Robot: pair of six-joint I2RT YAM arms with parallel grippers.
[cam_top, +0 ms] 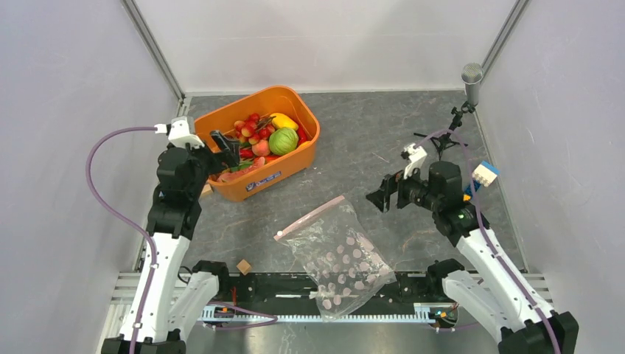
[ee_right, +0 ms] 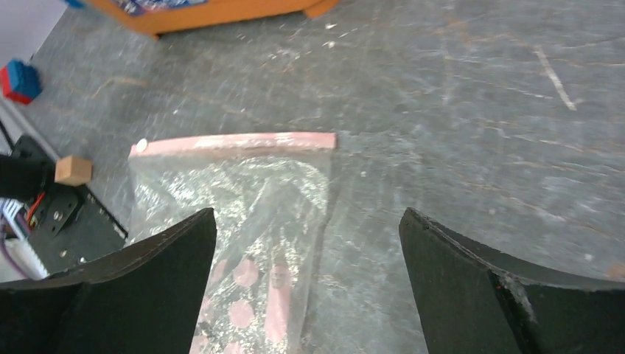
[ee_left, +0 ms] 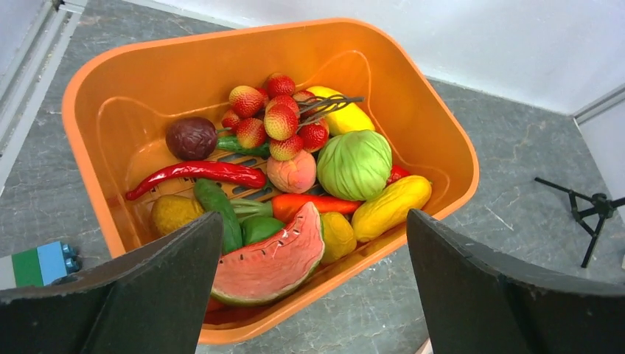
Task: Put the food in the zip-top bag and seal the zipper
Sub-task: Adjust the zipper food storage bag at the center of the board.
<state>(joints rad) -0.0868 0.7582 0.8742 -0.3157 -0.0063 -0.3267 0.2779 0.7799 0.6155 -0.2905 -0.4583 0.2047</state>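
L tool (ee_left: 313,220) open wide, empty, at food (ee_left: 354,164) tub (ee_left: 221,38) | R tool (ee_right: 306,214) open wide, empty, nr bag (ee_right: 243,199)

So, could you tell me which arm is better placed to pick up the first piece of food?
Left, likely. The left claw, open, hangs at the orange tub with the food just ahead; the right claw faces the zip-top bag instead.

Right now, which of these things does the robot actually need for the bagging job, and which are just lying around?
Belongs to the job:
- toy food, heaped in the orange tub
- zip-top bag, lying empty
- zipper, the pink strip along its mouth

Just lying about:
- the tub itself, once emptied
- white-and-blue building block
- wooden cube
- microphone on a stand
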